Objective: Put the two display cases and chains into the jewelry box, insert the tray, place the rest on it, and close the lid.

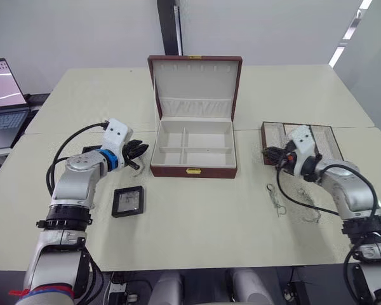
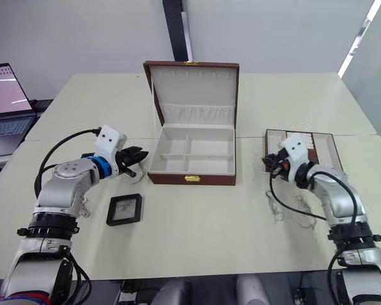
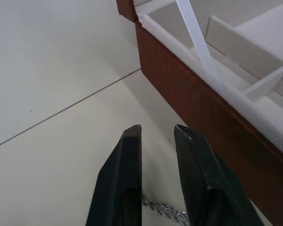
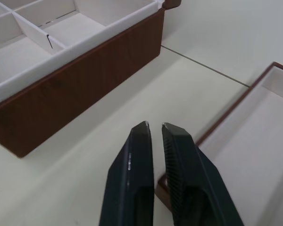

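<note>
Jewelry box: lid stood open, compartments bare. Left gripper beside its left wall, fingers slightly spread above chain. Right gripper right of box, fingers nearly pressed together, closing on the tray's near wall. Tray beyond.

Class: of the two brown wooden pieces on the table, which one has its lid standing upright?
The jewelry box at centre, divided into compartments; the flat tray by the right gripper has no lid.

Jewelry box open, empty; display case front-left.

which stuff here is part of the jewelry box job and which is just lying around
Job:
jewelry box, lid open
display case
tray
chains
chain by left tool

Lying about:
laptop
</note>
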Motion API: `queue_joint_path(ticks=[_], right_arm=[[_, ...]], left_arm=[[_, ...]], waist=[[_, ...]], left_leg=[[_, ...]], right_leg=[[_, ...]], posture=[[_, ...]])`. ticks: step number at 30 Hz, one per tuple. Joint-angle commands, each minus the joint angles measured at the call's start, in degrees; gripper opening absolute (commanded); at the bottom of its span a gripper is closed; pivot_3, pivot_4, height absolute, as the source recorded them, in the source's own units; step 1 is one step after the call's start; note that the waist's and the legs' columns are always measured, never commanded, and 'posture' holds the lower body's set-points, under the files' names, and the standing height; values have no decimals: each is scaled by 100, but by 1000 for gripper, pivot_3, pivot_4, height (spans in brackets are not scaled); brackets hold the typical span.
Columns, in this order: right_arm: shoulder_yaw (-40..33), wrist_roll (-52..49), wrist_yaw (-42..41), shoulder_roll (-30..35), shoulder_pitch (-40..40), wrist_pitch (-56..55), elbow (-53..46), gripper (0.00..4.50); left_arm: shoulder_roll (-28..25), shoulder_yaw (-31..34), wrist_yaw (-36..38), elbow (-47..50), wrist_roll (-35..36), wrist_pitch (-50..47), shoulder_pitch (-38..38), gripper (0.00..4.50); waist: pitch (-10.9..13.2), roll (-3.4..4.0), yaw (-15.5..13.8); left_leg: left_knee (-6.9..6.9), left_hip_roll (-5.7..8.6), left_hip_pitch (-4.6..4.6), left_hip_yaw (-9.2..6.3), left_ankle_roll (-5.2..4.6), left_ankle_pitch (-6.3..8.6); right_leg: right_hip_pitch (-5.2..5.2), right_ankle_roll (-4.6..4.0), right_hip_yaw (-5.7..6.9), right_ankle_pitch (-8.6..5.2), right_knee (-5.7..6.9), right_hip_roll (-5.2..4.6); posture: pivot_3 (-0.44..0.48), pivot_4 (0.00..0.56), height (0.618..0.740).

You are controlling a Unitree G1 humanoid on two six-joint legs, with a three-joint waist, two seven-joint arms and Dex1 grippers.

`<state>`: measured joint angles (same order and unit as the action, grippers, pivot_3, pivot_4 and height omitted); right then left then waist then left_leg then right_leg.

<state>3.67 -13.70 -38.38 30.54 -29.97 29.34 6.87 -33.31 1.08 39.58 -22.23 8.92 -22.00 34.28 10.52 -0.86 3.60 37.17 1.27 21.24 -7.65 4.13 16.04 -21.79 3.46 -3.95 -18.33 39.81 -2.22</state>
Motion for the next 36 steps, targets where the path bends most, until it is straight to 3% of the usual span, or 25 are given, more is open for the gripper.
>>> queue_joint_path(ticks=[1, 5, 11, 36], right_arm=[[112, 183, 161, -233, -188, -106, -44, 0], [295, 300, 222, -594, -346, -164, 125, 0], [394, 360, 110, -785, -392, -153, 126, 0], [36, 105, -223, -456, 540, 467, -1171, 0]], left_arm=[[3, -90, 12, -29, -133, 88, 143, 11], [73, -184, 140, 69, -174, 89, 50, 11], [127, -239, 277, 228, -121, 24, -7, 11], [316, -442, 939, 1739, 125, -778, -639, 11]], waist=[[0, 0, -3], [-1, -1, -4], [-1, -1, -12], [-1, -1, -48]], left_leg=[[0, 1, 4, 0, 0, 0], [36, 2, 63, -8, 12, -7], [63, 3, 69, -13, 10, -5], [65, 7, 75, -15, -13, 8]], right_leg=[[-4, 0, 2, 0, 4, 0], [-54, -1, 13, 1, 17, -2], [-50, -1, 21, 2, 23, -3], [-47, -1, 23, 2, 20, -6]], posture=[[0, 150, 740], [0, 150, 740], [0, 150, 740], [0, 150, 740]])
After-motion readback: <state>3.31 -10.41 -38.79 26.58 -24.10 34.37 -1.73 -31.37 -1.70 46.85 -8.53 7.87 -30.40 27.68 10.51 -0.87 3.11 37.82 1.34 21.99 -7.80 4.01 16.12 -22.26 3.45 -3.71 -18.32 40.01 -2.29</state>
